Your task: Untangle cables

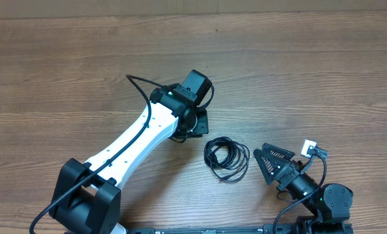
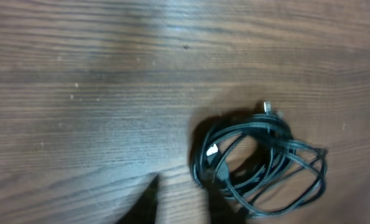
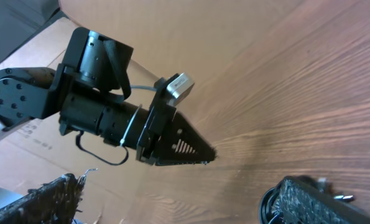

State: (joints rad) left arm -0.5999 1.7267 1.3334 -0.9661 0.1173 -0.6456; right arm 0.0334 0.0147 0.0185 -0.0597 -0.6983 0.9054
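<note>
While the left arm (image 1: pixel 134 140) reaches in diagonally from the near left corner, its left gripper (image 1: pixel 194 125) points down at the table (image 1: pixel 323 71) just left of centre. The left wrist view is blurred. Two dark fingertips (image 2: pixel 144 202) show at the bottom edge with a strip of bare wood between them, so the gap reads as narrow and nothing is in it. Seen side-on from the right wrist, the same gripper (image 3: pixel 209 155) hangs tip-down above the wood. The gap can't be judged from that angle.

The cables (image 1: pixel 227 156) lie flat on the table as one small coiled bundle, just right of the left gripper and not touching it, between the two grippers. In the left wrist view the bundle (image 2: pixel 259 158) is a set of overlapping black loops. One metallic plug (image 2: pixel 268 107) sticks out at its top and a pale tip (image 2: pixel 212 149) sits inside the left part of the coil. The loops cross too much to tell one cord from another. The right-hand fingertip shadow sits right at the bundle's lower left. Whether they touch is unclear.

The right gripper (image 1: pixel 272 161) is near the table's near right, held sideways well above it, with jaws spread wide in a V facing the bundle and nothing held. In its own view both fingers (image 3: pixel 45 199) frame the bottom corners far apart, and a bit of the cables (image 3: pixel 267 202) shows just beside the right one. Cardboard (image 3: pixel 191 31) lies beyond the table.
</note>
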